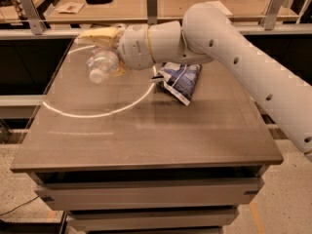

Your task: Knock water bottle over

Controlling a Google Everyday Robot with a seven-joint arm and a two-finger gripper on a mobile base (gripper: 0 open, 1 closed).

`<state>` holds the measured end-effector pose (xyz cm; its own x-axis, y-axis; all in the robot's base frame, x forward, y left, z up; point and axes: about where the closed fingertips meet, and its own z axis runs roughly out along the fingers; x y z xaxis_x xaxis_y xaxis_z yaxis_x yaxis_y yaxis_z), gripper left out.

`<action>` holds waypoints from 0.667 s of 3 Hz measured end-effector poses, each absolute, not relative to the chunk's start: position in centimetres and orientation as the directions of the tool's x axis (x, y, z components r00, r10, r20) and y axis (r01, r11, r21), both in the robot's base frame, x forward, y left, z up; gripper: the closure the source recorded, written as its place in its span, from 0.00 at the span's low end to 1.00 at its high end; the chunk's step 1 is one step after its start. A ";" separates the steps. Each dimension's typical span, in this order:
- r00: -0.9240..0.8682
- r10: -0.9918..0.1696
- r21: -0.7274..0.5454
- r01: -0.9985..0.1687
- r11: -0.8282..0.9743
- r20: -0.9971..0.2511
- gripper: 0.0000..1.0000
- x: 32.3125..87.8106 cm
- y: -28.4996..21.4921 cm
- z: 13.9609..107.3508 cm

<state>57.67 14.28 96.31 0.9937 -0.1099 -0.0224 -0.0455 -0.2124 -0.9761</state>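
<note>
The water bottle point(103, 64) is a clear ribbed plastic bottle with a white cap. It is held tipped over above the back left of the table, its cap pointing toward the front left and its base in my gripper. My gripper point(87, 35) has tan tips and reaches left over the table's back edge, holding the bottle. The white wrist is to the right of the bottle.
A blue and white snack bag point(180, 80) lies right of the bottle, under my forearm. The wooden table point(146, 140) bears a bright curved light reflection. Behind it stands a second bench point(161, 4) with metal posts and small items.
</note>
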 end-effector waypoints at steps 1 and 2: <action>0.994 -0.109 -0.976 -0.045 -0.213 -0.022 1.00 57.6 14.3 96.3; 0.991 -0.106 -0.970 0.057 -0.238 0.084 1.00 57.6 14.3 96.1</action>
<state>57.65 14.34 96.14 0.9907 -0.1063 0.0845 0.0571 -0.2378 -0.9696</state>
